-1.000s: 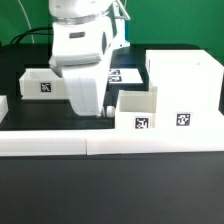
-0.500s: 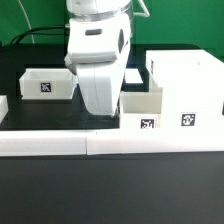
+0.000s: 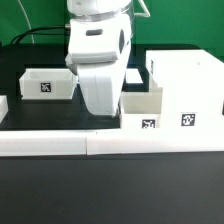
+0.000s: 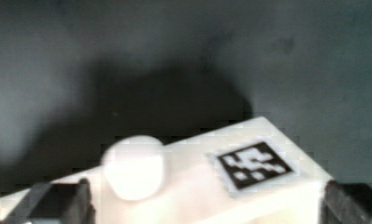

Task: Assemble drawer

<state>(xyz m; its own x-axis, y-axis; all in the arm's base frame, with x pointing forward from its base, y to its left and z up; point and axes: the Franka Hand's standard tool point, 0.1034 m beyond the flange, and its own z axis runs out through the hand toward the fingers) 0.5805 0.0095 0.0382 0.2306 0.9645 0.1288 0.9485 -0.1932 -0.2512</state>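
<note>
Exterior view: your arm (image 3: 97,45) hangs over the middle of the black counter (image 3: 100,190). Its white wrist body comes down low, just at the exterior view's left of the right tray (image 3: 140,104).

- The right tray stands upright and open-topped, right against the left side of the drawer housing (image 3: 188,85). You cannot tell from here whether it is partly inside the housing or only beside it. It carries a tag (image 3: 147,125) on its near face.
- The housing is the tall white box at the exterior view's right, and it carries a tag of its own (image 3: 186,120) low on its near face.
- The left tray (image 3: 47,83) sits well apart at the exterior view's left, farther back on the counter. It is also open-topped and shows a tag on its near face.
- The long low border wall (image 3: 60,143) runs across the near side, in front of all three parts.

Wrist view: your jaws stand wide apart with nothing held. One dark finger (image 4: 50,203) shows at each lower corner of the picture.

- The rounded white knob (image 4: 135,167) lies in the gap between the two fingers, on the tray's front face (image 4: 209,148).
- A square tag (image 4: 254,167) sits just beside the knob on that face.
- Contact between the fingers and the tray cannot be told.
</note>
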